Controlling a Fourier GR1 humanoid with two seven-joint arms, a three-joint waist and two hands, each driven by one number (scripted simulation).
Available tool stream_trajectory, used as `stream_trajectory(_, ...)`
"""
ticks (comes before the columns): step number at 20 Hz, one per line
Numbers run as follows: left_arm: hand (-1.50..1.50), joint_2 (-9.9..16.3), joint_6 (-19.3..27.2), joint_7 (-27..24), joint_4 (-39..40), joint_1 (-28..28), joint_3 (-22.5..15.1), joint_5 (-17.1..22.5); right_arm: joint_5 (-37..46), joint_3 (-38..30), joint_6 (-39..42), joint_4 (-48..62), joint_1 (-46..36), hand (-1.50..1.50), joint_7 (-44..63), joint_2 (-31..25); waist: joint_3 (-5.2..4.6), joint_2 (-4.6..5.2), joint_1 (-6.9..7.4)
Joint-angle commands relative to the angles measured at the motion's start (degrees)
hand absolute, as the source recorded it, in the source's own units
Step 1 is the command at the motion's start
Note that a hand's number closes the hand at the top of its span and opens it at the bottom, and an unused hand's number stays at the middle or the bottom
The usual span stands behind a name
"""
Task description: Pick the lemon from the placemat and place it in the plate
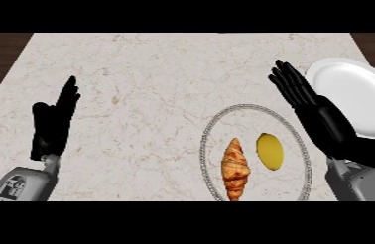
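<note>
Lying on the round placemat (212, 124) near the counter's front edge, the lemon (270, 151) has its long axis running from near to far, tilted only slightly, with the near end a little to the right. It sits in the right half of the mat, just beside a croissant (236, 167) that lies to its left along much the same line; the two are close but not touching. The mat is pale like the counter (147, 79) and shows mostly by its thin patterned rim, whose near arc is cut off at the lower edge of the view.

The right hand (319, 114) stands on edge between the mat and the white plate (344, 84), fingers straight and pointing away from the robot, holding nothing. Its palm and wrist are to the right of the mat's right rim and cover the plate's near left edge. The plate lies at the far right, well apart from the lemon, and is cut by the view's right side.

The left hand (53, 123) shows at the left, fingers straight and up, holding nothing, well away from everything else.
</note>
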Motion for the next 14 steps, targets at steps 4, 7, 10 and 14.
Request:
stream_trajectory(4, 0.00, -6.1, -2.1, 0.9, 1.0, 6.3, -2.4, 3.6, -3.7, -16.4, -0.5, 5.5, -2.2, 1.50, -0.5, -7.7, -0.53, 0.22, 0.10)
stream_trajectory(7, 0.00, -6.8, -3.9, 1.2, 1.6, 6.5, -2.3, 5.9, 15.3, -13.9, -2.3, 7.5, 0.0, 1.50, 3.1, -24.1, -2.58, 0.61, -3.20)
stream_trajectory(10, 0.00, -10.9, -5.9, 0.3, 2.2, 8.0, -3.9, 8.5, 12.2, -21.1, -20.8, 11.9, 2.2, -1.50, 1.5, -10.1, -0.63, 0.35, -1.21)
stream_trajectory(14, 0.00, -9.2, -9.8, -2.4, 1.8, 10.9, -1.9, 9.7, 6.4, -26.7, -16.9, 10.0, 10.6, -1.50, -10.1, -5.9, -0.51, -0.01, -0.48)
